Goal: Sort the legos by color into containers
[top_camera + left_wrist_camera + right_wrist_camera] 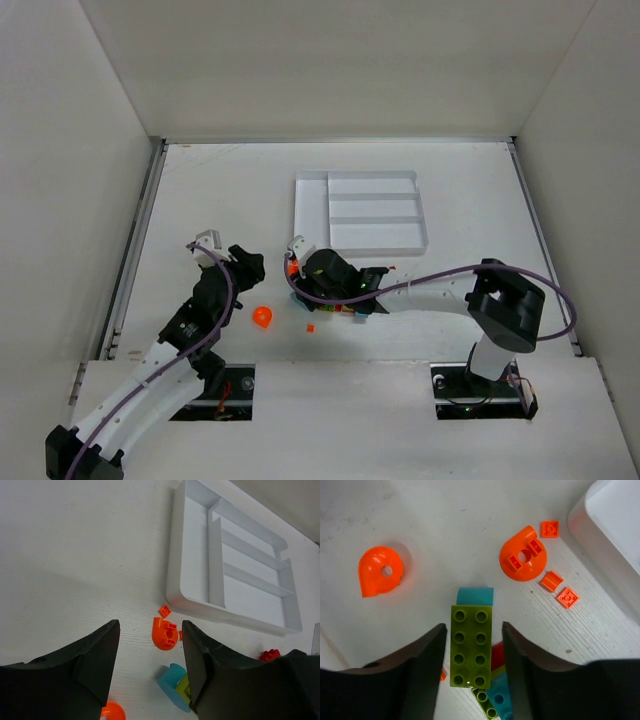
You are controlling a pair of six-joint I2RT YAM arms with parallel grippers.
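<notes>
The white tray [370,243] lies at the table's middle back, its compartments empty. My right gripper [303,280] is low over a pile of legos just in front of the tray. In the right wrist view it [472,630] is open, its jaws on either side of a lime green brick [470,645], with a gap on each side. This brick lies on a teal piece [475,596] and a red piece [497,655]. My left gripper [257,268] is open and empty, to the left of the pile. An orange round piece [164,634] lies ahead of it.
A second orange round piece [262,317] lies on the table in front of my left gripper. Small orange tiles [567,597] are scattered near the tray's corner [610,525]. A red piece [270,655] lies by the tray's near edge. White walls enclose the table.
</notes>
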